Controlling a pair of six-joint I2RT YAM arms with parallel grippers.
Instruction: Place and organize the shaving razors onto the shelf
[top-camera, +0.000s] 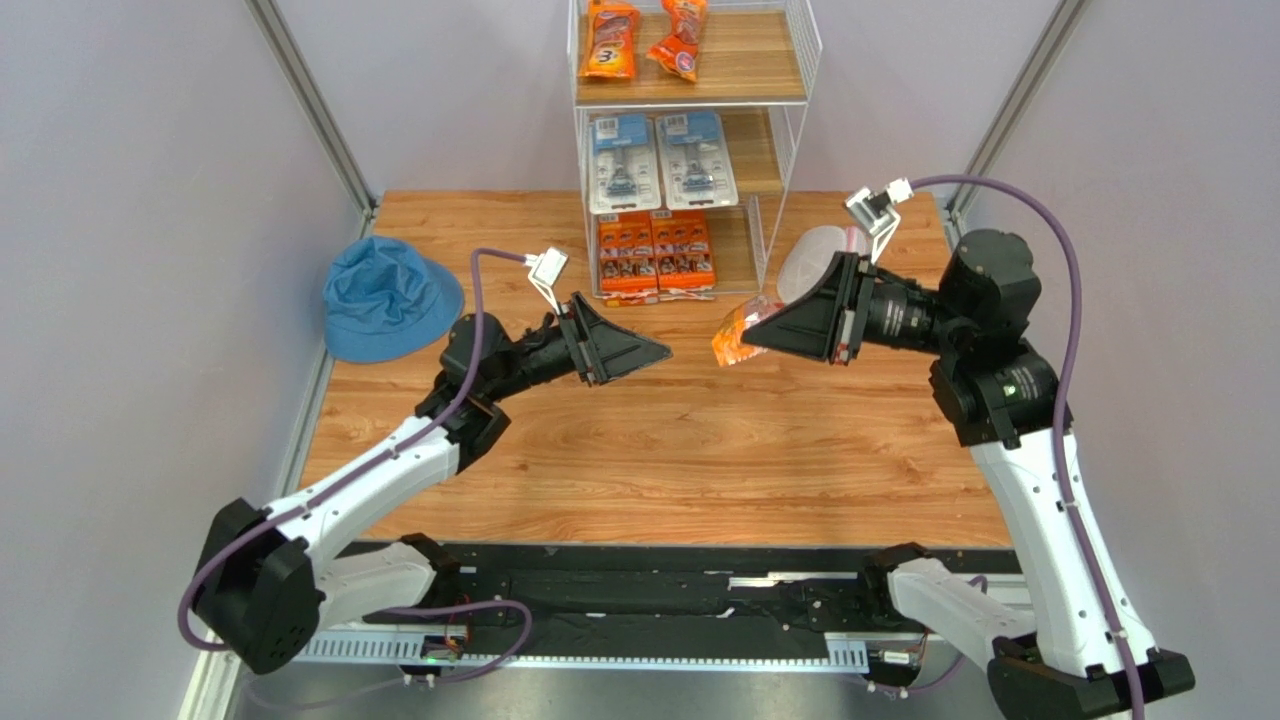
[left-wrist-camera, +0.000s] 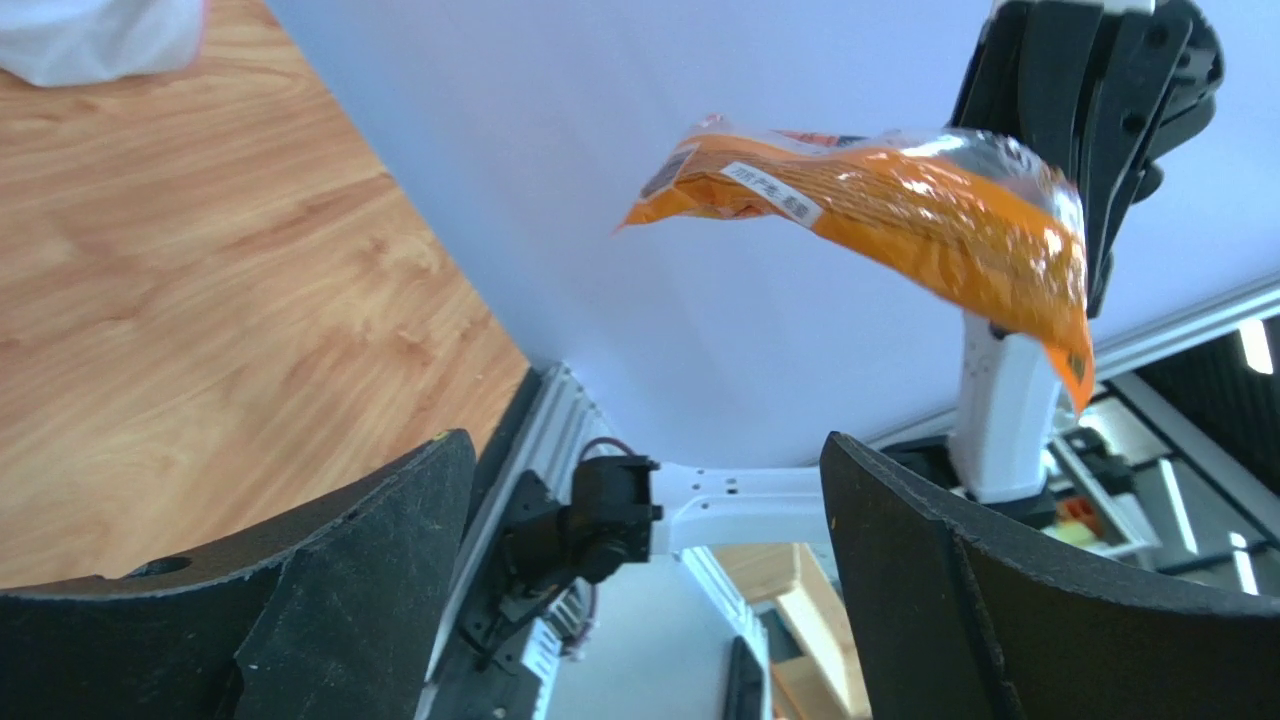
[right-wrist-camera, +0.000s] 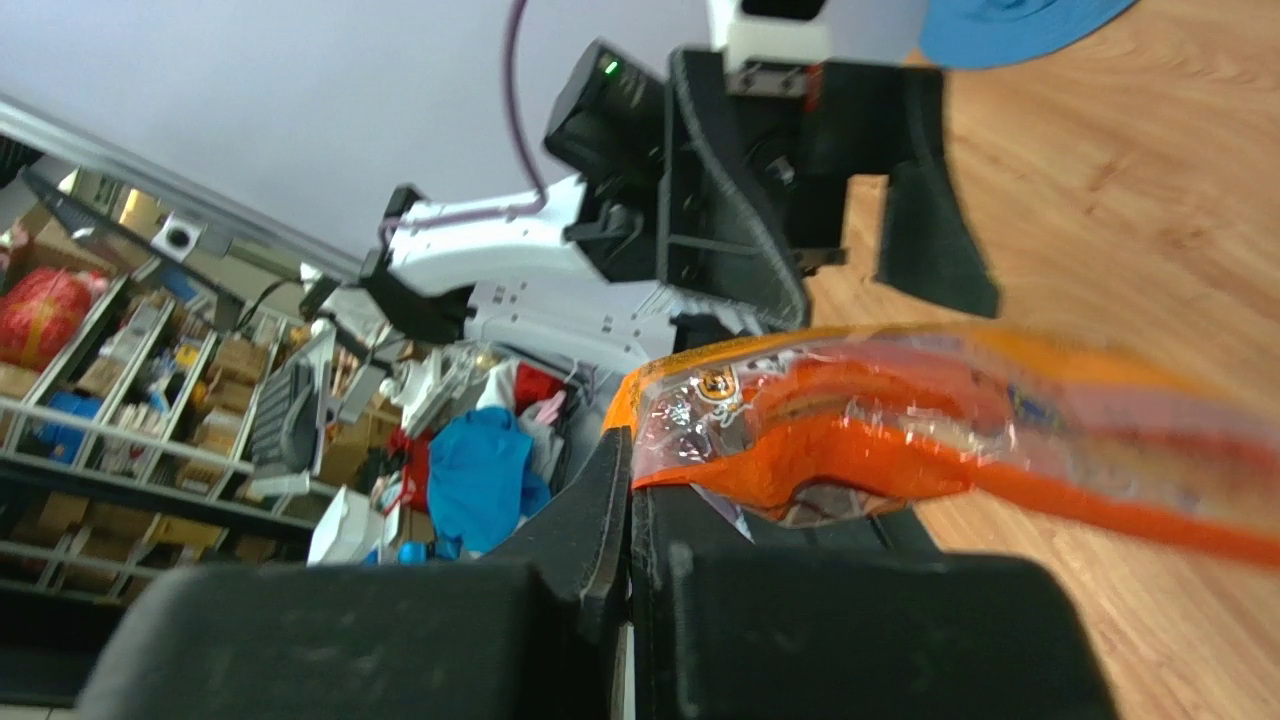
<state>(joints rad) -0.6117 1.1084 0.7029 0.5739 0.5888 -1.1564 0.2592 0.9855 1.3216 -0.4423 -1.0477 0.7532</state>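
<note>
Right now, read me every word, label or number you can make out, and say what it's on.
Nothing can be read.
On the held orange bag: white sticker print, too small; round logo, blurred.
On the blister cards on the shelf: print too small.
On the orange multi-packs: print too small.

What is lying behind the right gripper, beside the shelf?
A white bag lies there on the table. The right gripper, shut on an orange razor bag, covers its near end; its full outline cannot be seen.
</note>
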